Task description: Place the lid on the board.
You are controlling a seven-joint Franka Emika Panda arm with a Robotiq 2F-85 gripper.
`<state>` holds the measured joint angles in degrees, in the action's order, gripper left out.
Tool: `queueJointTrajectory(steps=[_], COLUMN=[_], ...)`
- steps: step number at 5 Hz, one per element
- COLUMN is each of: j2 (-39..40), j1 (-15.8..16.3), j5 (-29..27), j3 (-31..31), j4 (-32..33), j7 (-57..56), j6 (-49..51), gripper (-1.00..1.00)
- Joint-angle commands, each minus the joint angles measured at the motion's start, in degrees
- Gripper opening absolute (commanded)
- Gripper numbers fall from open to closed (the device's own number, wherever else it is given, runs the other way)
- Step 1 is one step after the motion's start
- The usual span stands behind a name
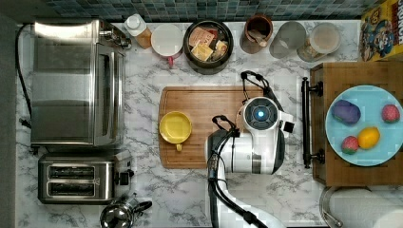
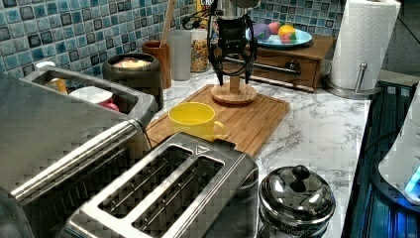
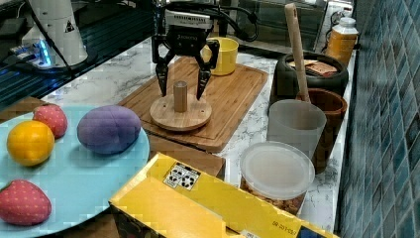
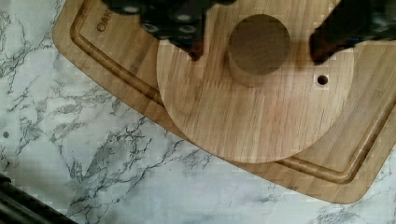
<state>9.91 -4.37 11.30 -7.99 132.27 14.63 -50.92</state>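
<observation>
Lid (image 3: 181, 112) flat on board (image 3: 233, 94), overlapping its groove near one edge. Claw (image 3: 182, 85) released, fingers straddling knob without touching. Lift straight up, clear of knob, to avoid dragging.

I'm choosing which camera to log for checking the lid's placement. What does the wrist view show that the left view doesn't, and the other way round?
Wrist view alone: a small hole in the lid's disc, and the lid's edge overlapping the board's groove.
Left view alone: the yellow cup, toaster and fruit plate.
Both: the lid resting flat on the board, and the open gripper with a finger on each side of the knob, not touching it.
</observation>
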Motion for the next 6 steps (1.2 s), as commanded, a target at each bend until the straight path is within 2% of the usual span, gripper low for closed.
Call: queueJointTrajectory(steps=[1, 6], j2=[0.8, 0.7], j1=[1.7, 0.5], j5=[0.8, 1.1], j3=[1.1, 2.3], j4=[-7.7, -7.7], j7=[2.0, 2.2], j6=[4.2, 4.3], gripper=[1.00, 1.00])
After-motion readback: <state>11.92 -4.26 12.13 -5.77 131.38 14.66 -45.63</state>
